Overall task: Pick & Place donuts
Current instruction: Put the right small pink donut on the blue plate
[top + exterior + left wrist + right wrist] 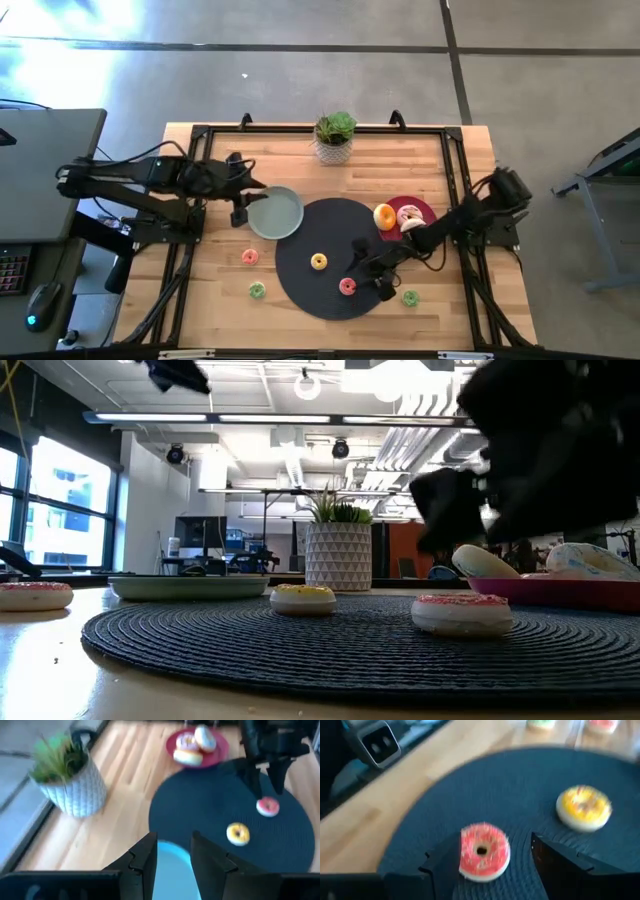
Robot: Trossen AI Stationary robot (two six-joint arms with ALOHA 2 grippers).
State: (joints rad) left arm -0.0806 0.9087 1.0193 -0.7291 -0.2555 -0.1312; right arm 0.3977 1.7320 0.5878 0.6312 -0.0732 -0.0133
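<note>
My right tool [485, 862] hangs low over the black mat [300, 250], fingers spread either side of the red-frosted donut [484, 852], not yet touching. Yellow donut [583, 808] lies nearby on the mat. My left tool [172, 865] moves partly open above the grey-green plate [275, 212].

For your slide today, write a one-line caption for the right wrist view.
Open right gripper poised around a red-frosted donut on the black mat, a yellow donut nearby.
</note>
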